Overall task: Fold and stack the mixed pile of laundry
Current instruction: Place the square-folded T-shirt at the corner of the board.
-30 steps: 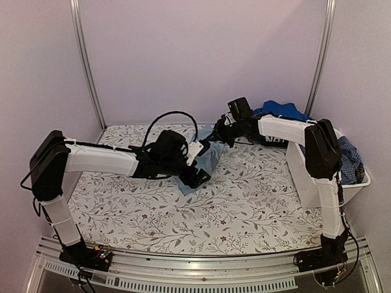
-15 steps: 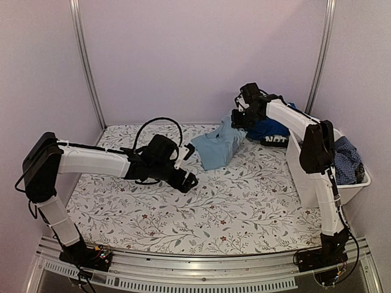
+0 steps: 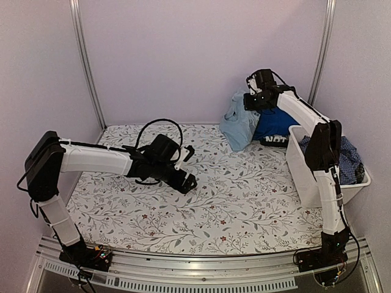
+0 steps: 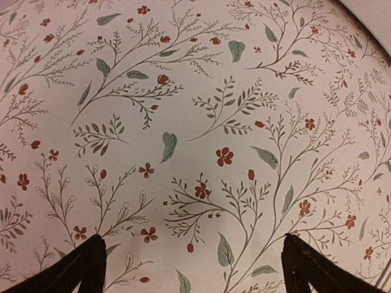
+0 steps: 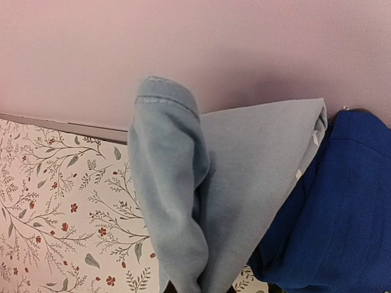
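Note:
My right gripper [image 3: 249, 102] is raised high at the back right, shut on the top of the large pale blue garment [image 3: 238, 125], which hangs folded below it, off the table. In the right wrist view the pale blue garment [image 5: 232, 183] fills the middle and hides the fingers. The royal blue garment [image 3: 273, 125] lies just right of it by the tub; its cloth [image 5: 342, 207] shows beside the pale one. My left gripper [image 3: 190, 166] hovers low over the table cover [image 4: 195, 91], open and empty, its dark fingertips [image 4: 91, 265] far apart.
A white plastic tub [image 3: 303, 174] stands at the right edge with a dark blue checked garment [image 3: 349, 160] inside. The back wall and two metal posts [image 3: 85, 67] bound the table. The left arm's black cable [image 3: 160, 122] loops above its wrist.
The right gripper has carried the pale blue garment up and to the back right, off the table. The left gripper has let go of it, opened wide and drawn back slightly left.

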Motion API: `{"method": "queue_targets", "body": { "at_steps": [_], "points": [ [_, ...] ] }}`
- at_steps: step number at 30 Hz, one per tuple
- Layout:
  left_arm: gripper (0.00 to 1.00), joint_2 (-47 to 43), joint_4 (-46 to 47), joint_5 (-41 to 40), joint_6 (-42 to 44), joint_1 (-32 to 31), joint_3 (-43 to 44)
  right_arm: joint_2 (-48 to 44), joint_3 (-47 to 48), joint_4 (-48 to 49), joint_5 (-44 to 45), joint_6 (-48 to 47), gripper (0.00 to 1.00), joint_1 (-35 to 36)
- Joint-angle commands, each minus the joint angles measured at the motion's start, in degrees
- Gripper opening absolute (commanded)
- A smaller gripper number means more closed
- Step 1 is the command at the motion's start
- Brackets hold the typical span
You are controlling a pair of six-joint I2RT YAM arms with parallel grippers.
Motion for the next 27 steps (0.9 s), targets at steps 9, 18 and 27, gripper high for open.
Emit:
{"method": "queue_targets", "body": {
  "at_steps": [9,18,27],
  "points": [
    [0.99,0.43,0.49,-0.14,-2.94,0.32,2.18,-9.27,3.6,6.63,3.0,-4.14,0.0,-3.68],
    [1.0,1.65,0.18,0.17,-3.3,0.32,3.57,-10.77,3.61,7.02,-0.85,-0.37,0.0,-9.94],
    [1.0,2.23,-1.11,-0.34,-3.54,0.32,4.33,-5.93,-0.91,2.33,-14.59,9.43,0.0,-19.7]
  ]
}}
